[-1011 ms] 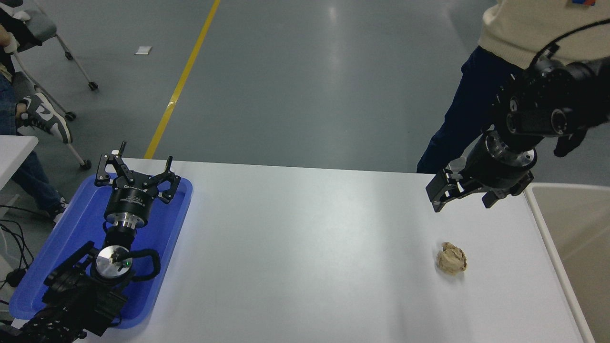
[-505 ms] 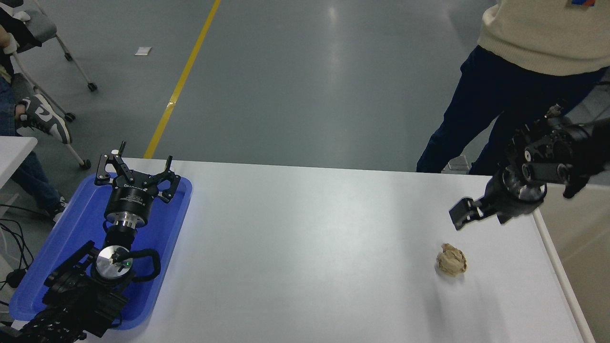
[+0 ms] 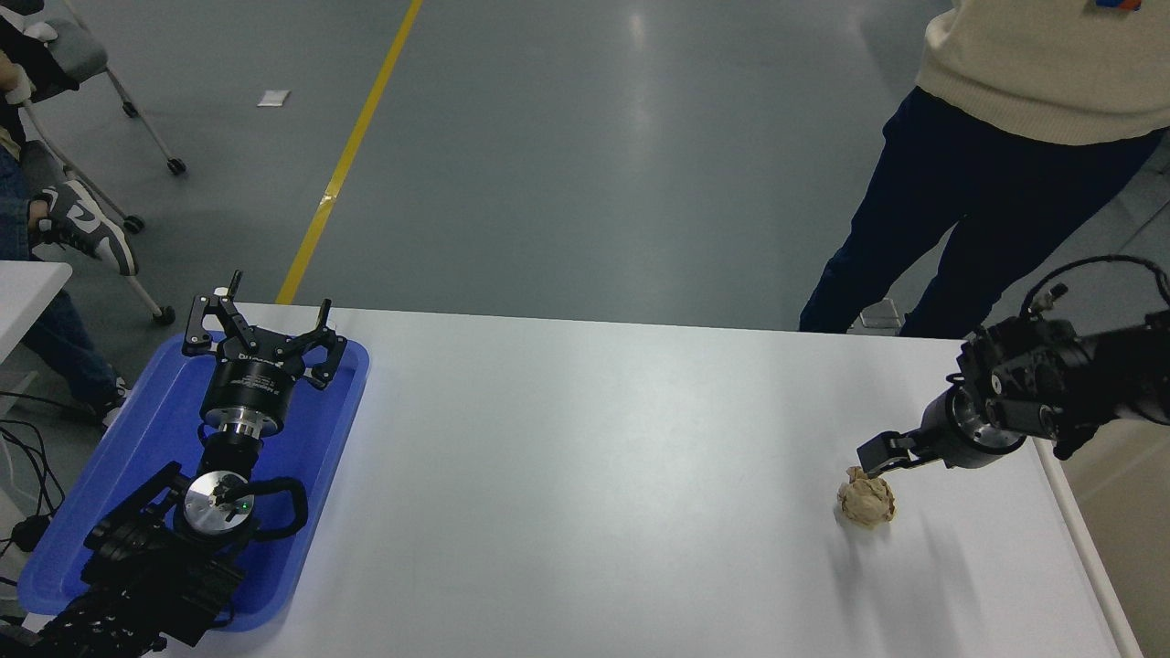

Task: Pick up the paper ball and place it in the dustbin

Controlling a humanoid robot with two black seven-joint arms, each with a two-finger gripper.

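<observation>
The paper ball (image 3: pixel 866 501), a crumpled tan wad, lies on the white table (image 3: pixel 585 475) near its right side. My right gripper (image 3: pixel 879 453) comes in from the right edge, low over the table, and sits just above and behind the ball, almost touching its top. It looks open and holds nothing; only one finger (image 3: pixel 876 451) shows clearly. The dustbin (image 3: pixel 1138 530), beige with a lighter rim, stands right of the table and is cut off by the picture's edge. My left gripper (image 3: pixel 265 315) is parked open over the blue tray at the lower left.
A flat blue tray (image 3: pixel 110 457) lies on the table's left end under my left arm. A person in a cream sweater and dark trousers (image 3: pixel 960 201) stands at the far right corner. Chairs and a seated person's shoe (image 3: pixel 87 224) are at the far left.
My right arm has swung down and to the right from high above the table's far edge to just over the paper ball. The ball and the left arm have not moved.
</observation>
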